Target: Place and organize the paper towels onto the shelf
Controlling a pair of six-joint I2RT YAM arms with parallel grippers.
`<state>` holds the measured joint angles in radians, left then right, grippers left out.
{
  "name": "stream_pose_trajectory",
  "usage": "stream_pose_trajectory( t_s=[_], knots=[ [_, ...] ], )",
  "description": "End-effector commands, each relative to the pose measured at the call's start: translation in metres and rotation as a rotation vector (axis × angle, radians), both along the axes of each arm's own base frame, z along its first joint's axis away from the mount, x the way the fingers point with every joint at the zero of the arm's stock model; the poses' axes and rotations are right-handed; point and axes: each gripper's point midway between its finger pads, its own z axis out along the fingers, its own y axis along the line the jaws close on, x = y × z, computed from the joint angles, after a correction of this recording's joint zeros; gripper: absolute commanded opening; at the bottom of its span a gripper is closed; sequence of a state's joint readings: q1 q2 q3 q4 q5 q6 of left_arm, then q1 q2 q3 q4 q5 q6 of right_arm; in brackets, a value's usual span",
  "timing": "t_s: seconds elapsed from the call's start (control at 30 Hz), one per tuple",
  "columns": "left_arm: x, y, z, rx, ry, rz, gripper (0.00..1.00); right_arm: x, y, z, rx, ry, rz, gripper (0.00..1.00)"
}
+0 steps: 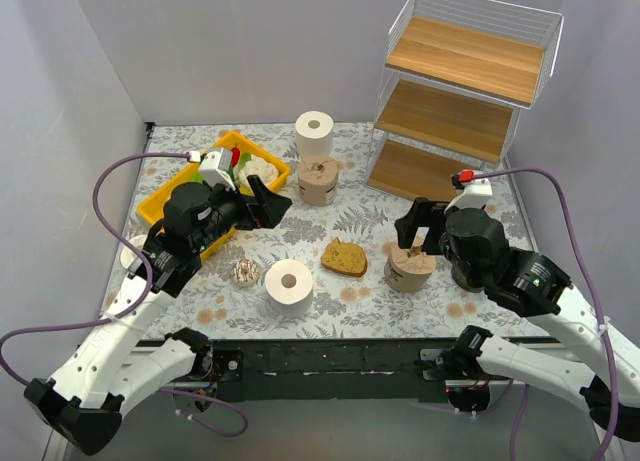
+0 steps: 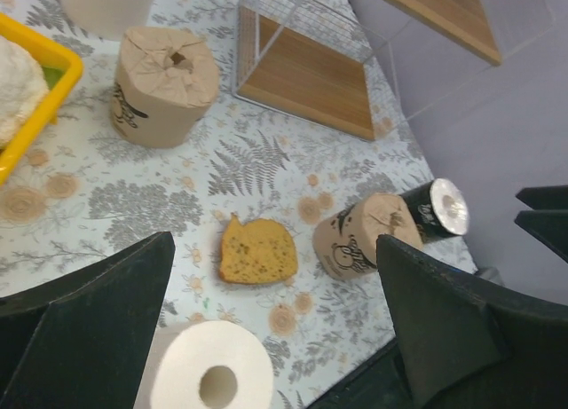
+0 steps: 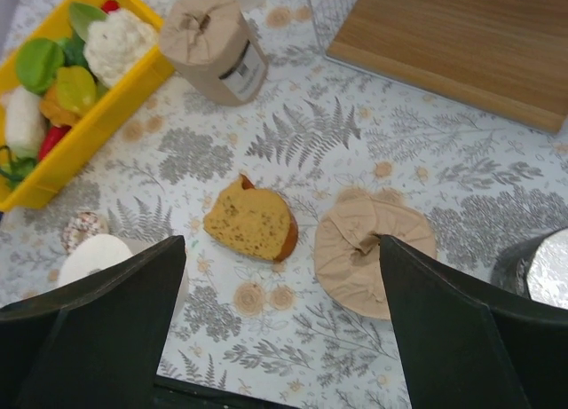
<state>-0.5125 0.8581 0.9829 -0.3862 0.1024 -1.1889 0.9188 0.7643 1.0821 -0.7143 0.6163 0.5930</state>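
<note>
While both arms reach over the floral table (image 1: pixel 360 216), the top view shows the left gripper (image 1: pixel 268 206) by the yellow tray (image 1: pixel 160 206) and the right gripper (image 1: pixel 418 229) above the near tan roll (image 1: pixel 410 269), with the shelf (image 1: pixel 465 91) at the far right. Left wrist view: jaws wide open and empty over the bread slice (image 2: pixel 257 254); the dark roll (image 2: pixel 435 209) lies just beside the near tan roll (image 2: pixel 359 236). Right wrist view: jaws wide open and empty, the near tan roll (image 3: pixel 373 249) upright between them.
</note>
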Motion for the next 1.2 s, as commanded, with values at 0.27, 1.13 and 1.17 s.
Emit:
stream_pose_trajectory(
  t_s=[0.27,1.13,1.17],
  knots=[
    [0.006,0.026,-0.050,0.094,-0.070,0.102,0.98,0.007,0.004,-0.099,-0.404,0.304,-0.032,0.70],
    [0.004,0.030,-0.046,0.110,-0.097,0.106,0.98,0.016,0.009,-0.142,-0.570,0.370,0.014,0.56],
    [0.004,0.030,-0.047,0.110,-0.096,0.105,0.98,0.018,0.008,-0.141,-0.577,0.361,0.010,0.56]
  ],
)
